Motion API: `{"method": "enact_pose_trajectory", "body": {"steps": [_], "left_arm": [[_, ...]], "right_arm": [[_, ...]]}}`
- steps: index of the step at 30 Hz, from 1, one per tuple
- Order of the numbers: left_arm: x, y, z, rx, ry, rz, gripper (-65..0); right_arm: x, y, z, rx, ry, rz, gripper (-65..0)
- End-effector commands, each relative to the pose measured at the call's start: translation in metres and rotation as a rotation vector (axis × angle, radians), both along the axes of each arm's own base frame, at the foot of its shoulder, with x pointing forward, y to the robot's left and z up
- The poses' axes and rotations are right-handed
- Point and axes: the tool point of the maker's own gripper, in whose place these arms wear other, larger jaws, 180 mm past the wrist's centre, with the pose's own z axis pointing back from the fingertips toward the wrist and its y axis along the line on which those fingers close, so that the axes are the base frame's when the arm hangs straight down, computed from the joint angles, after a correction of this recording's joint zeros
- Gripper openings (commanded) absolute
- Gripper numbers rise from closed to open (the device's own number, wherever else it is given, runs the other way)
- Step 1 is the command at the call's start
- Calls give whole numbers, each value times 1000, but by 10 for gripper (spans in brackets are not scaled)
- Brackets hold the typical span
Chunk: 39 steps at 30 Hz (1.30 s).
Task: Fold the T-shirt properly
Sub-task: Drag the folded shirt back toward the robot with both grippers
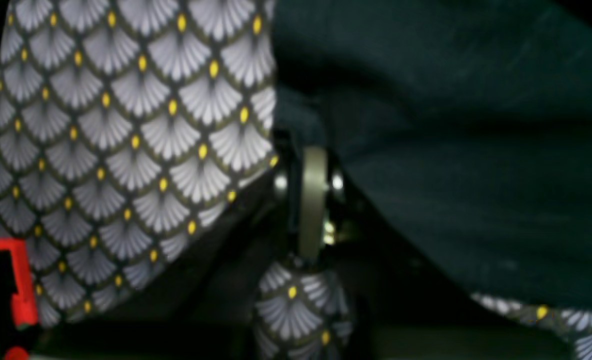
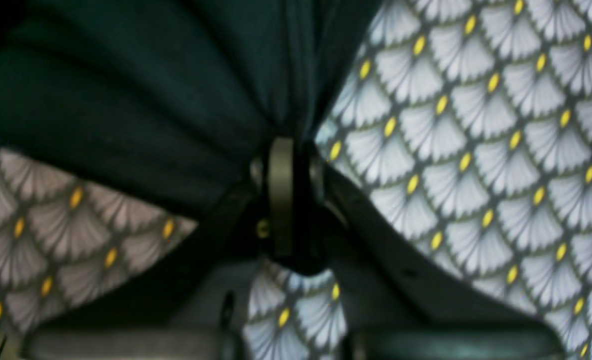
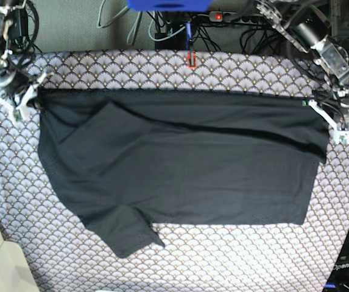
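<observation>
T-shirt (image 3: 186, 176), black, lies spread across the table (image 3: 235, 255) on its fan-patterned cloth, one sleeve trailing toward the near edge. Its far edge is stretched taut between both arms: left claw (image 3: 327, 117) clenched on one corner, right claw (image 3: 33, 97) clenched on the other

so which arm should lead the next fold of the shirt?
Neither clearly: both are shut on the top edge. Left gripper pinches the hem corner, right gripper the sleeve-side corner of the T-shirt, stretched between them. I'd move both together, toward the far edge.
</observation>
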Motion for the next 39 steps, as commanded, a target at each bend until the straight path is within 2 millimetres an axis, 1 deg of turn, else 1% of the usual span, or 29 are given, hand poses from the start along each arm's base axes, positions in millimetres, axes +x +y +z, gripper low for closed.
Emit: {"method": "enact_pose_trajectory", "body": {"steps": [1,5,8,12,15,17,18,19,20,21,24,26,27,29,39], "left_arm": [[6,15,15,45,-28,14,-650],[-6,12,7,41,-7,11,-650],[-13,10,3,39,8,10,-650],[-14,9,1,36,12,10,-650],[-15,9,0,36,14,10,-650],[-15,10,1,38,12,10,-650],[-14,11,2,41,11,10,-650],[-14,11,2,41,11,10,-643],[-15,11,2,42,10,11,-621],[-15,11,2,42,10,11,-589],[-21,18,3,39,4,43,-464],[-23,25,6,37,-15,76,-414],[-25,28,7,37,-22,91,-411],[-23,31,10,36,-37,106,-411],[-26,32,9,37,-31,108,-409]], "right_arm": [[5,-10,9,-37,-18,-1,-650],[1,-9,7,-29,-14,-11,-650],[-6,-10,4,-32,0,-14,-650],[-8,-10,3,-32,5,-13,-650],[-9,-13,4,-35,4,-22,-614],[-8,-26,9,-45,-9,-62,-581],[-8,-27,10,-40,-16,-79,-565],[-9,-30,11,-37,-23,-97,-551],[-9,-35,13,-40,-29,-115,-534],[-10,-38,14,-41,-35,-128,-515],[-11,-46,18,-47,-46,-151,-440],[-13,-53,20,-52,-49,-173,-390],[-13,-56,21,-52,-55,-187,-375],[-16,-61,23,-54,-59,-210,-357],[-18,-61,22,-53,-61,-212,-355]]}}
